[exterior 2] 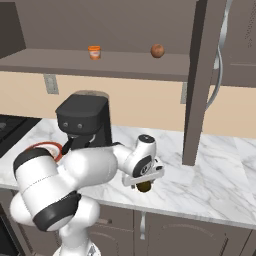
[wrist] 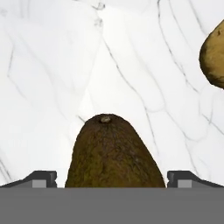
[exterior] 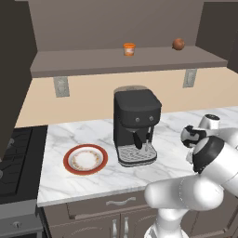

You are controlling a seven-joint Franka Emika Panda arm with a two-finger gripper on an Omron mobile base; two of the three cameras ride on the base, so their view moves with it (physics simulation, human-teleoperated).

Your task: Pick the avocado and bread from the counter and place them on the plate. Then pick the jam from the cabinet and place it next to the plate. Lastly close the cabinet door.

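Note:
The avocado [wrist: 113, 153] lies on the white marble counter [wrist: 43, 87], dark brown-green with its stem end pointing away. My gripper [wrist: 112, 179] is low over it and open, one finger tip on each side with a gap to its skin. From the right base view the gripper [exterior 2: 142, 179] hangs just above the avocado [exterior 2: 145, 187] near the counter's front edge. The tan bread [wrist: 214, 54] lies a short way off at the right edge of the hand view. The red-rimmed plate [exterior: 69, 160] sits left of the coffee machine. The orange jam [exterior: 129, 49] stands on the open cabinet's shelf [exterior: 125, 62].
A black coffee machine [exterior: 135, 125] stands mid-counter between the plate and my arm. A reddish-brown ball [exterior: 178, 44] sits on the shelf right of the jam. The open cabinet door [exterior 2: 202, 80] juts out over the counter. A stove [exterior: 14, 158] lies at left.

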